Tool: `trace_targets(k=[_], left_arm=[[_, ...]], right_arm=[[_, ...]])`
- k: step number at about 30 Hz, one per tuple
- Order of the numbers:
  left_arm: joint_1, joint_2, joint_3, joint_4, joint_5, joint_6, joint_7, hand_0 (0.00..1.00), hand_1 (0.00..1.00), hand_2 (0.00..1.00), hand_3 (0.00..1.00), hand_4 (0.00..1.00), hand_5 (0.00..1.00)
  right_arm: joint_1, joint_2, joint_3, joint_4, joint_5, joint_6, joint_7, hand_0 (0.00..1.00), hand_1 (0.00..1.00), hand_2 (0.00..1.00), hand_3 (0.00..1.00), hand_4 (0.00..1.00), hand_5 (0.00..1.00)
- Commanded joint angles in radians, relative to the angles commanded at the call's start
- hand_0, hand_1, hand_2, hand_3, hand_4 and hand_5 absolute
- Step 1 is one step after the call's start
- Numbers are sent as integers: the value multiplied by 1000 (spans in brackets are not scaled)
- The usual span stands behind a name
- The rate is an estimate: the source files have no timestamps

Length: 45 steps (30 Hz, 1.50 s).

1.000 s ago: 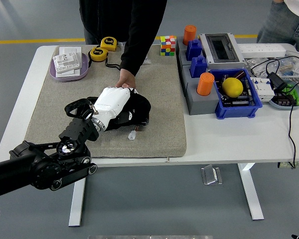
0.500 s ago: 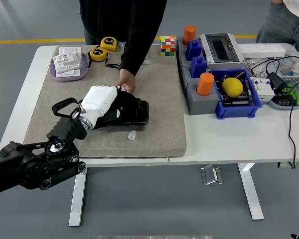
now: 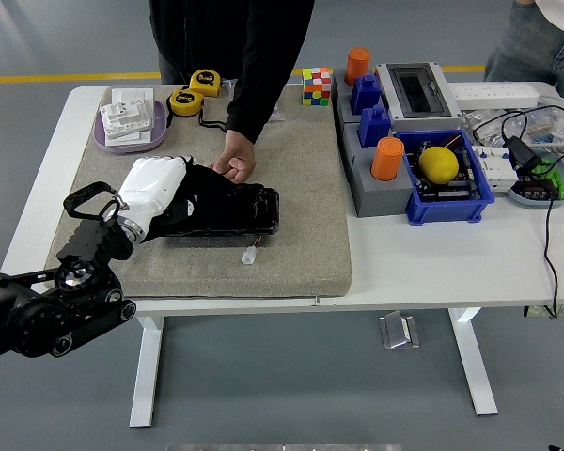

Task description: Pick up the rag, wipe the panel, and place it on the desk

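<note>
My left hand (image 3: 158,191), white-shelled on a black arm, lies on the grey mat (image 3: 305,197) at its left side, curled over a black rag (image 3: 197,193) and pressing it down. The rag covers the left end of a flat black panel (image 3: 254,214), whose right part shows. A person in a black sleeve stands at the far side; their hand (image 3: 233,166) rests on the panel's far edge, just right of my hand. The fingers' undersides are hidden by the rag.
A small clear piece (image 3: 250,254) lies on the mat in front of the panel. At the back left are a purple tray (image 3: 130,130) and two yellow tape measures (image 3: 186,101). To the right stand a grey block with orange cups (image 3: 388,158) and a blue bin (image 3: 451,202).
My left hand has slid leftward across the panel with the rag, uncovering more of the panel's right part. The person's hand has stayed on the panel's far edge.
</note>
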Motion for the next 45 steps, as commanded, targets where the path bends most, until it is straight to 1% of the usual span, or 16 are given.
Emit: trace_targets(k=[8,18,27,35,38,41,45], left_arm=[[18,25,-23,4,9,-1,-2,193,137,472,445,265,2],[32,64,-43,8,20,-3,-3,195,136,471,443,264,2],[40,79,-49,9,27,-4,-2,194,135,471,443,263,2],[42,83,-53,2,33,-3,-1,194,134,469,439,262,2],[37,80,-46,1,28,-3,0,194,134,471,442,260,2],[28,66,-31,1,22,-3,3,194,134,471,442,260,2],[18,37,-18,-3,16,0,4,195,132,468,438,259,2]], right_arm=[[-2,1,4,0,-2,-1,0,755,565,700,593,998,540],[-3,2,10,-1,-4,-1,0,755,565,700,593,998,540],[-4,6,14,-2,-4,-1,1,756,565,700,593,998,540],[-3,6,15,-4,-3,0,0,756,565,700,593,998,540],[-2,6,15,-4,-3,-1,0,755,565,700,593,998,540],[-1,5,13,-4,-1,0,1,755,565,700,593,998,540],[2,6,8,-3,-1,-1,3,755,565,700,593,998,540]])
